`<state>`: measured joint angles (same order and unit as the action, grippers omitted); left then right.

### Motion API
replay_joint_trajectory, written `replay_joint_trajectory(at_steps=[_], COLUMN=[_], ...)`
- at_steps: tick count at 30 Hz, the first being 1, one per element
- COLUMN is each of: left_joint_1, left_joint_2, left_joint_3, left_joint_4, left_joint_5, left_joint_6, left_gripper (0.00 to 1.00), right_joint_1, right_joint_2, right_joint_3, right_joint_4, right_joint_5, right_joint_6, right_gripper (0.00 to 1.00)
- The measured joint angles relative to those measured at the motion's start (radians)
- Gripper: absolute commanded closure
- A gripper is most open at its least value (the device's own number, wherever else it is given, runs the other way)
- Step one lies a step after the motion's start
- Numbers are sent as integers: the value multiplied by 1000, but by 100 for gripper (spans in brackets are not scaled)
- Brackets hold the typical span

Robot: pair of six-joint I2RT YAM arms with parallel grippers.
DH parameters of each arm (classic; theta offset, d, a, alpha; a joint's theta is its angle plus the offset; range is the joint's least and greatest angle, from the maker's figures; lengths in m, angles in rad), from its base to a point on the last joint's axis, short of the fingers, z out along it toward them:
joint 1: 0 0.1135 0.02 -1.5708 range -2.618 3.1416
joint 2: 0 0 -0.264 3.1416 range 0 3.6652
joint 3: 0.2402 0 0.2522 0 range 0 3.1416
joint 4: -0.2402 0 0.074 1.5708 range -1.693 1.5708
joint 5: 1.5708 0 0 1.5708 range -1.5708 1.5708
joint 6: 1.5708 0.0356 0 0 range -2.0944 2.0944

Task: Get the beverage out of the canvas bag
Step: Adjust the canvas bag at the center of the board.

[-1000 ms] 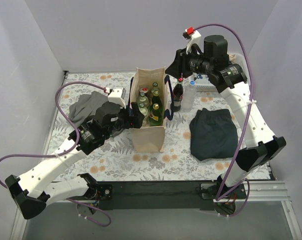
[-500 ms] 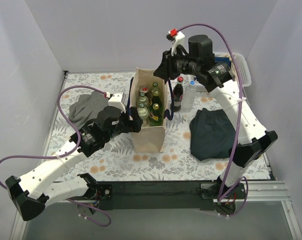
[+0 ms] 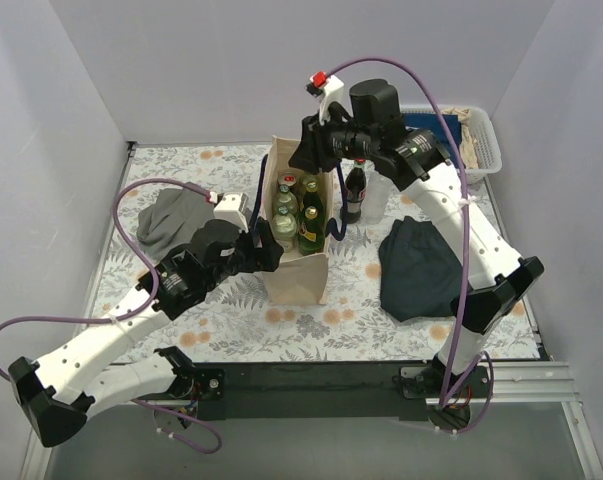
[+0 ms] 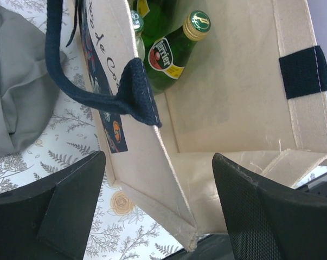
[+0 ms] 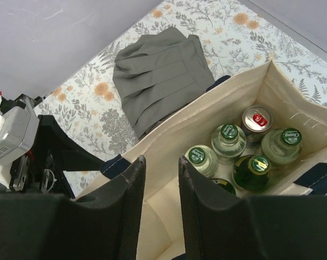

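The cream canvas bag point(image 3: 299, 280) with navy handles stands upright mid-table. It holds several green-capped glass bottles point(image 3: 297, 205) and a can point(image 5: 256, 118). My left gripper point(image 3: 265, 250) is open, its jaws on either side of the bag's near left corner point(image 4: 168, 179), one finger outside and one over the inside. A navy handle point(image 4: 132, 92) hangs over that wall. My right gripper point(image 3: 316, 155) hovers above the bag's open mouth. In the right wrist view the right gripper point(image 5: 160, 162) is empty, its fingers a narrow gap apart, with the bottle caps point(image 5: 197, 155) to their right.
A cola bottle point(image 3: 354, 190) and a clear bottle point(image 3: 379, 195) stand just right of the bag. A dark folded cloth point(image 3: 426, 265) lies right, a grey cloth point(image 3: 176, 215) left. A white basket point(image 3: 466, 135) sits at the back right.
My right arm has swung left, from over the standing bottles to over the bag's mouth. My left gripper has shifted slightly toward the bag's near left corner.
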<state>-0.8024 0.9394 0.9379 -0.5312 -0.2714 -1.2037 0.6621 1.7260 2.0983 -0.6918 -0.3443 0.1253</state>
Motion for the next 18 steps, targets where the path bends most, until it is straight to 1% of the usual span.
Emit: replay_joint_trajectory(at_steps=[2,8,11,18], left_joint_1=[0,0,1,1], left_joint_2=[-8,-43,-47,-26], left_joint_3=[-10,-44,-47,-72], left_joint_4=[2,16,20,36], left_joint_5=[13,95,136,208], left_joint_6=[-1,23,40,42], left_gripper=[28,28,31,32], right_joint_1=[23,95,114,128], right_joint_2=[-1,-20,-20,-34], right_joint_3=[-13,-169,-233,-272], right_joint_4=[-1,-11,-26,-38], right_joint_5=[19,94,138,205], right_joint_6=[-3,-13,-16,-17], right_gripper=[62,62,62,61])
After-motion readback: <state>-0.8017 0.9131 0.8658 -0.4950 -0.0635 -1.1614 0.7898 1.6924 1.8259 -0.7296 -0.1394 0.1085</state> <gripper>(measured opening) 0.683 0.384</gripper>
